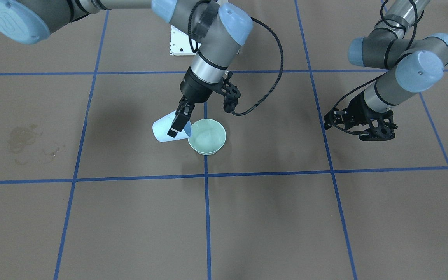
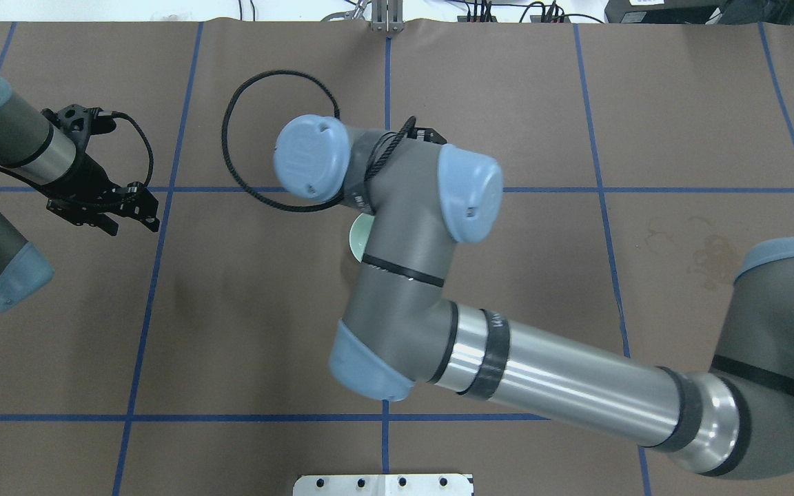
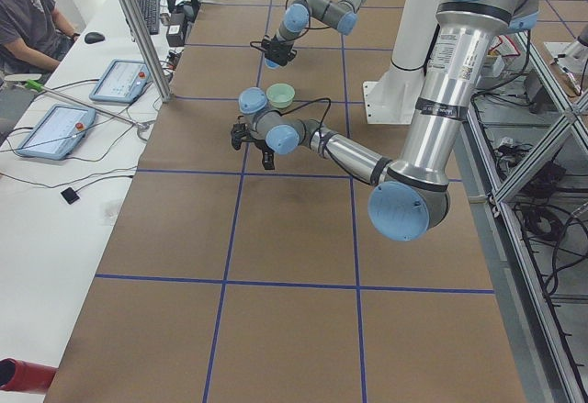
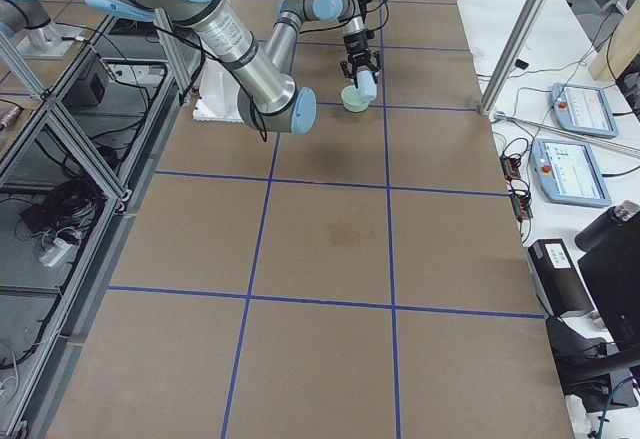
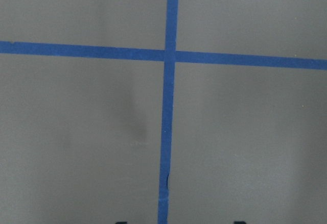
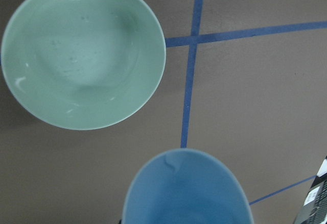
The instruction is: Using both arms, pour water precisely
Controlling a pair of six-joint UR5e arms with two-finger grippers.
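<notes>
- Right pincer (image 1: 179, 122) grips the tilted blue cup (image 1: 161, 132) at the rim of the green bowl (image 1: 222, 132); water (image 6: 71, 76) glints inside; pouring probably nearly done.
- Left pincer (image 2: 131, 220) hangs wide, empty, well apart.

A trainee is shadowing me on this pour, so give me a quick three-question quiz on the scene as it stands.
1. Multiple choice: which gripper holds the blue cup? A) left B) right C) neither
2. True or false: the cup stands upright on the table.
3. Fill in: the cup's mouth tips toward the green ____.

Key: 1 B, the right gripper is shut on it. 2 False, it is tilted. 3 bowl, the green bowl.
</notes>
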